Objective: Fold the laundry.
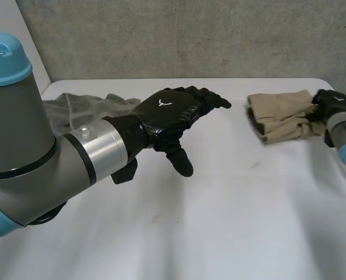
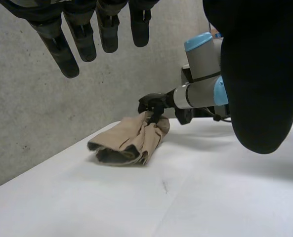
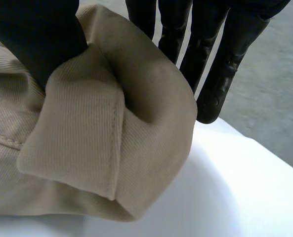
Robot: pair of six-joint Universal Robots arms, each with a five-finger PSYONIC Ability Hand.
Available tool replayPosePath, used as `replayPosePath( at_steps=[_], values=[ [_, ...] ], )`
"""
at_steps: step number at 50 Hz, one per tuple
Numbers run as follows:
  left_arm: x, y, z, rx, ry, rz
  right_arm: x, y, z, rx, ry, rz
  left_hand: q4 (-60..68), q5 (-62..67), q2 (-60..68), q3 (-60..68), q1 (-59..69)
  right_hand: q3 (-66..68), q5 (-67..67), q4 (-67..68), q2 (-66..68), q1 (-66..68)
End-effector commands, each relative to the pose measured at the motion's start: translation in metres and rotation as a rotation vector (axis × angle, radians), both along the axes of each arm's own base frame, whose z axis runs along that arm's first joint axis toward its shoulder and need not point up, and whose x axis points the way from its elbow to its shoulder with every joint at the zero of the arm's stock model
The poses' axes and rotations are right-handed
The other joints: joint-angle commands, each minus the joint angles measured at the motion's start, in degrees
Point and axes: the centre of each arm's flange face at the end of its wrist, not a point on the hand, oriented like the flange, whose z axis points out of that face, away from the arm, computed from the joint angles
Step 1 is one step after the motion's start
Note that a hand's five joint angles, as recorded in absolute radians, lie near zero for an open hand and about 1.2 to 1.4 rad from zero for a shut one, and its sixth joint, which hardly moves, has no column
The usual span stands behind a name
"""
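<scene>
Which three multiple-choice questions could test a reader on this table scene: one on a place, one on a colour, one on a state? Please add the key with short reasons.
1. Where does the tan cloth lie on the table?
A. at the robot's right side
B. at its left side
C. hanging over the near edge

2. What colour is the crumpled cloth by the left arm?
A. red
B. grey
C. white

3. How is the left hand?
A. shut on a cloth
B. open, holding nothing
C. pressed flat on the table

Key:
1 A: it lies by the right hand, which pinches a fold at its edge.
2 B: the crumpled cloth is grey in the head view.
3 B: its fingers are straight, above the bare table.
</scene>
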Motion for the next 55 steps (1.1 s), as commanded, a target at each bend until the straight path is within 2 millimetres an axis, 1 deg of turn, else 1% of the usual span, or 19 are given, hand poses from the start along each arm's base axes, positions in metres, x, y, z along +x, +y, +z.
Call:
replayPosePath(
  at_steps=[1,7,19,21,22,23,28,35,39,40,42,44,46,47,49,50,53,54,55],
  values=[
    [0.0,0.0,-0.002,0.006,-0.003,-0.001,-0.053,-0.013,-0.01,0.019,-0.003,-0.051,-1.9,-2.7,-1.7,-0.8,-0.7,17.3,18.0,11.7,13.1,25.0],
    [-0.001,0.0,-0.002,0.023,0.006,0.001,-0.09,-0.019,-0.006,0.0,0.022,-0.087,-1.9,-2.7,-1.7,-0.8,-0.7,17.3,18.0,11.7,13.1,25.0],
    [-0.001,0.0,-0.003,0.027,0.005,0.001,-0.108,-0.021,-0.002,-0.017,0.127,-0.1,-1.9,-2.7,-1.7,-0.8,-0.7,17.3,18.0,11.7,13.1,25.0],
    [-0.001,0.0,-0.004,0.028,0.004,0.001,-0.111,-0.021,-0.001,-0.016,0.133,-0.124,-1.9,-2.7,-1.7,-0.8,-0.7,4.6,5.4,-1.0,0.5,12.4],
    [-0.001,-0.001,-0.004,0.028,0.004,0.002,-0.115,-0.021,-0.001,-0.013,0.139,-0.157,-1.9,-2.7,-1.7,-0.8,-0.7,-43.1,-42.4,-48.7,-47.2,-35.4],
    [-0.001,-0.001,-0.004,0.028,0.004,0.002,-0.115,-0.021,-0.001,-0.014,0.141,-0.16,-1.9,-2.7,-1.7,-0.8,-0.7,-52.7,-52.0,-58.3,-56.9,-45.0],
    [0.0,-0.002,-0.002,0.024,0.006,0.005,-0.111,-0.019,0.011,-0.017,0.199,-0.13,-1.9,-2.7,-1.7,-0.8,-0.7,-52.7,-52.0,-58.3,-56.9,-45.0],
    [0.007,-0.011,0.003,0.015,0.019,0.038,-0.1,0.002,0.052,0.079,0.48,-0.109,-1.9,-2.7,-1.7,-0.8,-0.7,-52.7,-52.0,-58.3,-56.9,-45.0],
    [0.008,-0.012,0.007,0.022,0.035,0.046,-0.079,0.017,0.103,0.045,0.613,-0.165,-1.9,-2.7,-1.7,-0.8,-0.7,-52.7,-52.0,-58.3,-56.9,-45.0],
    [0.008,-0.013,0.008,0.019,0.04,0.047,-0.074,0.023,0.128,-0.002,0.628,-0.199,-1.9,-2.7,-1.7,-0.8,-0.7,-52.7,-52.0,-58.3,-56.9,-45.0],
    [0.01,-0.014,0.015,0.001,0.05,0.061,-0.066,0.028,0.152,-0.066,0.63,-0.211,-1.9,-2.7,-1.7,-0.8,-0.7,-52.7,-52.0,-58.3,-56.9,-45.0],
    [0.012,-0.017,0.02,-0.02,0.06,0.081,-0.038,0.039,0.179,-0.164,0.624,-0.171,-1.9,-2.7,-1.7,-0.8,-0.7,-52.7,-52.0,-58.3,-56.9,-45.0],
    [0.018,-0.025,0.029,-0.068,0.086,0.136,-0.014,0.049,0.192,-0.22,0.618,-0.129,-1.9,-2.7,-1.7,-0.8,-0.7,-52.7,-52.0,-58.3,-56.9,-45.0],
    [0.021,-0.028,0.031,-0.084,0.093,0.158,0.012,0.061,0.203,-0.272,0.61,-0.072,-1.9,-2.7,-1.7,-0.8,-0.7,-52.7,-52.0,-58.3,-56.9,-45.0],
    [0.031,-0.045,0.038,-0.146,0.118,0.235,0.037,0.074,0.208,-0.311,0.598,-0.008,-1.9,-2.7,-1.7,-0.8,-0.7,-52.7,-52.0,-58.3,-56.9,-45.0],
    [0.035,-0.051,0.04,-0.164,0.128,0.261,0.063,0.089,0.204,-0.33,0.586,0.075,-1.9,-2.7,-1.7,-0.8,-0.7,-52.7,-52.0,-58.3,-56.9,-45.0],
    [0.055,-0.081,0.045,-0.225,0.15,0.358,0.098,0.115,0.19,-0.335,0.569,0.214,-1.9,-2.7,-1.7,-0.8,-0.7,-52.7,-52.0,-58.3,-56.9,-45.0],
    [0.059,-0.088,0.044,-0.233,0.15,0.376,0.122,0.137,0.182,-0.345,0.556,0.319,-1.9,-2.7,-1.7,-0.8,-0.7,-52.7,-52.0,-58.3,-56.9,-45.0],
    [0.072,-0.104,0.044,-0.255,0.15,0.424,0.133,0.15,0.177,-0.347,0.548,0.372,-1.9,-2.7,-1.7,-0.8,-0.7,-52.7,-52.0,-58.3,-56.9,-45.0]
  ],
)
